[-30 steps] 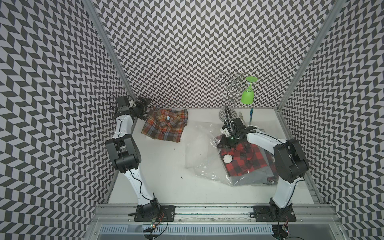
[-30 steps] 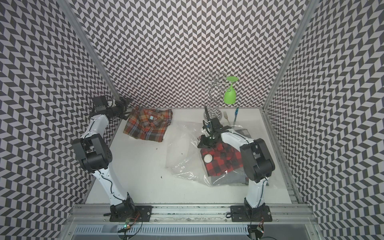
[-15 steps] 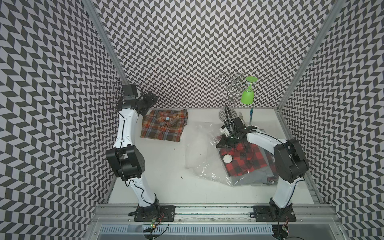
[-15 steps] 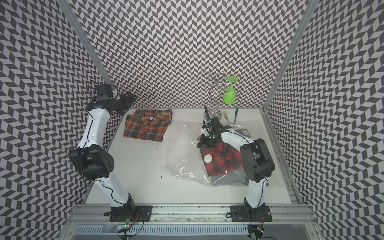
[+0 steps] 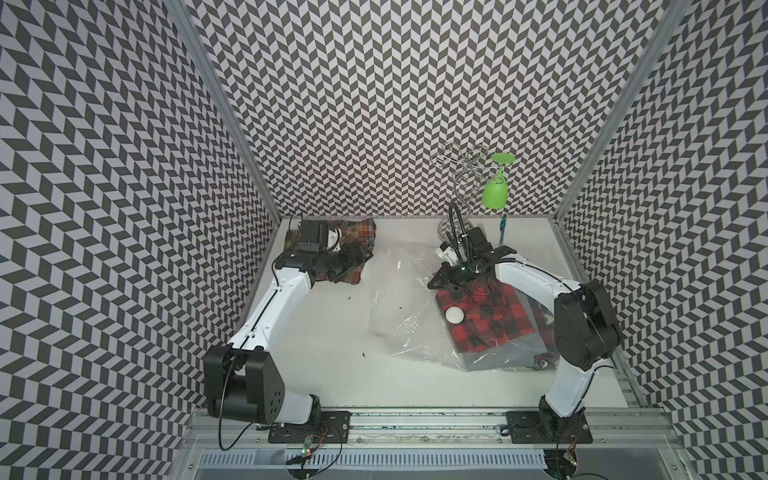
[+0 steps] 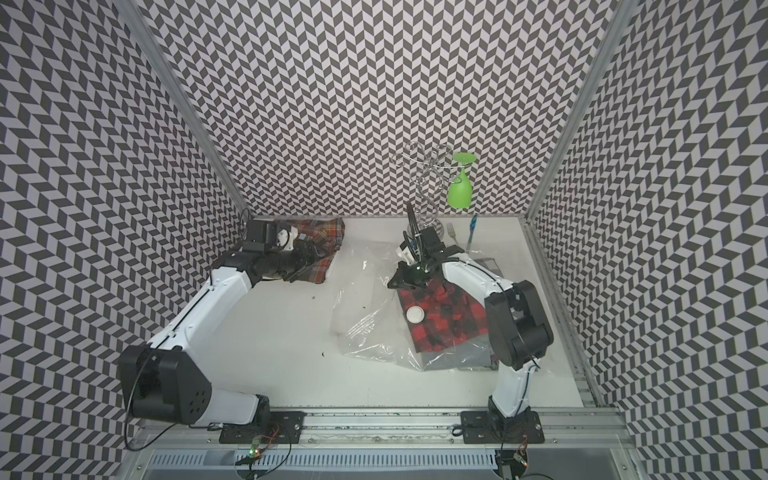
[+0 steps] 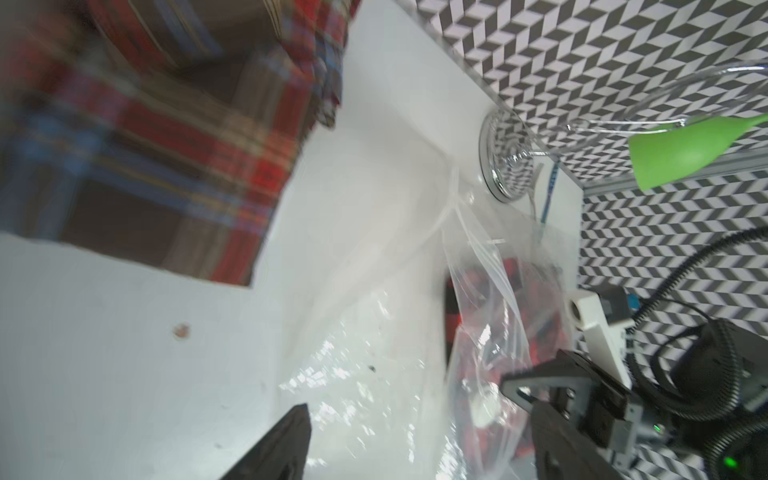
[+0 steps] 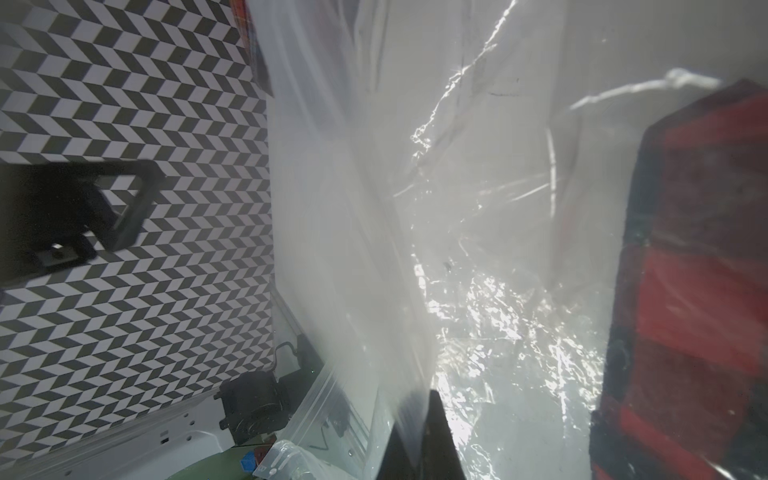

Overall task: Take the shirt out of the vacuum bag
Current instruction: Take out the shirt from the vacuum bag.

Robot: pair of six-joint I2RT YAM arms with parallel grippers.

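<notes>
The vacuum bag point(image 5: 399, 299) point(image 6: 365, 307) lies crinkled on the right half of the table, its white valve point(image 5: 454, 314) facing up. A red-and-black checked shirt point(image 5: 486, 316) point(image 6: 449, 316) point(image 8: 698, 291) sits inside its right part. My right gripper point(image 5: 436, 284) point(image 6: 395, 284) point(image 8: 419, 440) is shut on the bag's far edge, and the film rises between its fingers in the right wrist view. My left gripper point(image 5: 357, 257) point(image 6: 309, 254) point(image 7: 419, 449) hovers open and empty over an orange plaid shirt point(image 5: 357, 232) point(image 7: 145, 145), pointing toward the bag point(image 7: 374, 374).
A wire glass rack point(image 5: 461, 187) holding a green glass point(image 5: 495, 193) stands at the back right, with a fork point(image 6: 452, 232) and a blue toothbrush point(image 5: 503, 226) beside it. A grey cloth point(image 5: 511, 357) lies under the bag's near right corner.
My left arm swung down from the back-left wall and now reaches over the plaid shirt toward the bag, its jaws slightly narrower. The right gripper and the bag have stayed put.
</notes>
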